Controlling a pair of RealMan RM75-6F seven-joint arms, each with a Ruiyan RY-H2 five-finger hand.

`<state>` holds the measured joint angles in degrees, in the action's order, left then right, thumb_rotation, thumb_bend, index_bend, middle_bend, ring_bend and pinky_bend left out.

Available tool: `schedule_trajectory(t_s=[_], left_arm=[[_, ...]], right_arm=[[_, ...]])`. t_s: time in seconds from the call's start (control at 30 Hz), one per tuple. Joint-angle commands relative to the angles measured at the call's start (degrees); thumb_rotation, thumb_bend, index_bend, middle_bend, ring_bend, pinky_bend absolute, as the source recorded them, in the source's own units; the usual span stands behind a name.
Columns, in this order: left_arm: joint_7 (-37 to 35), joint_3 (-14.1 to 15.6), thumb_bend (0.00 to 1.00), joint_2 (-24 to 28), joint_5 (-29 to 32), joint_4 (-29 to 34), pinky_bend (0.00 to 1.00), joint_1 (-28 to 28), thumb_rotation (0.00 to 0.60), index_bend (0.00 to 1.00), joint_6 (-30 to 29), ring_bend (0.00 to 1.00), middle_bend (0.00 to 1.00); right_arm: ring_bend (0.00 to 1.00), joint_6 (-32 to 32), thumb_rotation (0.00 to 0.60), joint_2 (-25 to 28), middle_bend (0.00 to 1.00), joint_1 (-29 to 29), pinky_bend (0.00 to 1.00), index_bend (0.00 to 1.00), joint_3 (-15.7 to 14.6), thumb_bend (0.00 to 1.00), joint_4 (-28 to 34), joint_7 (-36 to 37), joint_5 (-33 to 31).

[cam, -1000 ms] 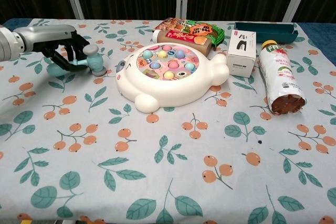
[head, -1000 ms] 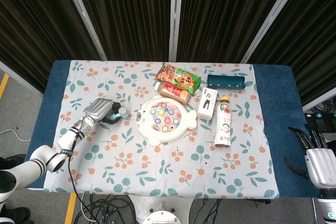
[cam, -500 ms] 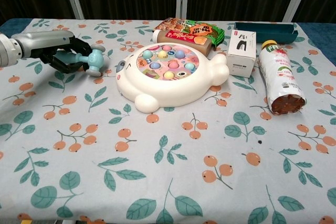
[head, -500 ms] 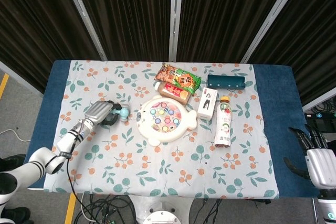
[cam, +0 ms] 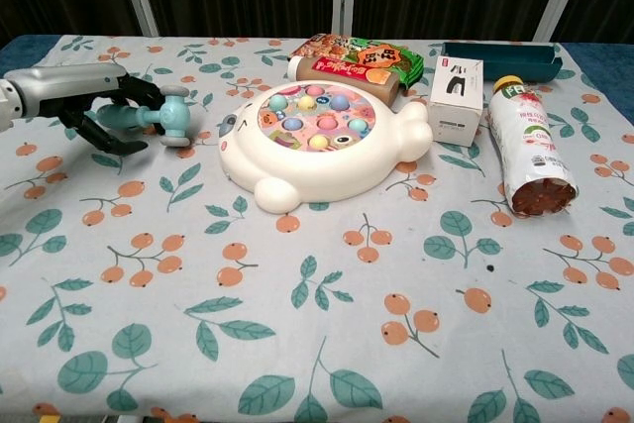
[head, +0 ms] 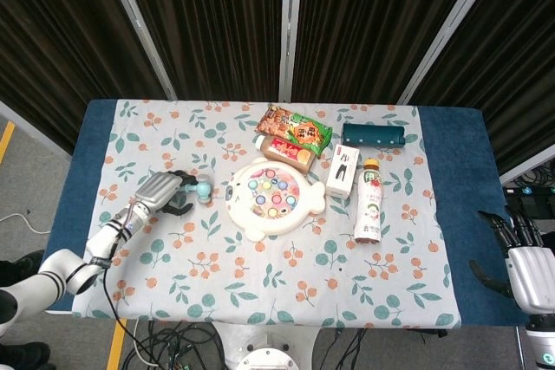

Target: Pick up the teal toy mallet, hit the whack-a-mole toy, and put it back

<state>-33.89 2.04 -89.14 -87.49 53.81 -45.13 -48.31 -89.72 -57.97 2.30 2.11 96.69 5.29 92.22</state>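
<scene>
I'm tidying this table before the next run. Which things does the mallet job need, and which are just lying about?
Needed:
mallet, next to the left hand
whack-a-mole toy

Lying about:
snack bag
brown drink bottle with a red label
white box
drink bottle, on its side
dark teal box
right hand, off the table edge

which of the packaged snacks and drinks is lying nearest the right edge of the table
The white plastic drink bottle with the yellow cap, lying right of the small white carton; the other packages sit farther left.
</scene>
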Motion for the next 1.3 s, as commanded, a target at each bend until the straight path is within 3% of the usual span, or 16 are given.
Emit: schedule_trajectory(t_s=[0.03, 0.37, 0.73, 0.97, 1.17, 1.3], left_arm=[[-0.6, 0.2, 0.31, 0.4, -0.4, 0.5, 0.31, 0.5, 0.549, 0.3, -0.9, 0.21, 0.33], [-1.0, 0.2, 0.3, 1.3, -0.6, 1.9, 0.32, 1.7, 0.597, 0.34, -2.7, 0.21, 0.36], [-0.3, -0.4, 0.3, 1.3, -0.5, 2.1, 0.31, 2.4, 0.587, 0.29, -3.7, 0.2, 0.32], [-0.7, -0.6, 0.3, 2.2, -0.9, 2.9, 0.14, 3.2, 0.582, 0.15, -5.8, 0.08, 0.19], [1.0, -3.1, 0.28, 7.1, 1.0, 7.0, 0.11, 6.6, 0.581, 0.11, -12.9, 0.05, 0.14], [9.6, -5.6, 0.28, 13.1, 7.2, 12.8, 0.1, 11.9, 0.594, 0.11, -17.8, 0.05, 0.14]], right_arm=[[0.0, -0.1, 0.6, 0.0, 0.21, -0.1, 0.0, 0.13, -0.1, 0.18, 0.1, -0.1, 0.1], [0.0, -0.3, 0.6, 0.1, 0.21, -0.1, 0.0, 0.13, -0.1, 0.17, 0.5, -0.6, 0.4], [0.0, -0.5, 0.6, 0.2, 0.21, -0.2, 0.0, 0.13, 0.0, 0.17, 0.4, -0.4, 0.5], [0.0, -0.5, 0.6, 0.2, 0.21, -0.2, 0.0, 0.13, 0.0, 0.17, 0.1, 0.0, 0.5], [0.0, 0.3, 0.6, 0.8, 0.21, 0.4, 0.0, 0.13, 0.1, 0.17, -0.2, 0.1, 0.6], [0.0, 1.9, 0.6, 1.9, 0.21, 1.6, 0.0, 0.13, 0.4, 0.17, -0.5, 2.3, 0.8]])
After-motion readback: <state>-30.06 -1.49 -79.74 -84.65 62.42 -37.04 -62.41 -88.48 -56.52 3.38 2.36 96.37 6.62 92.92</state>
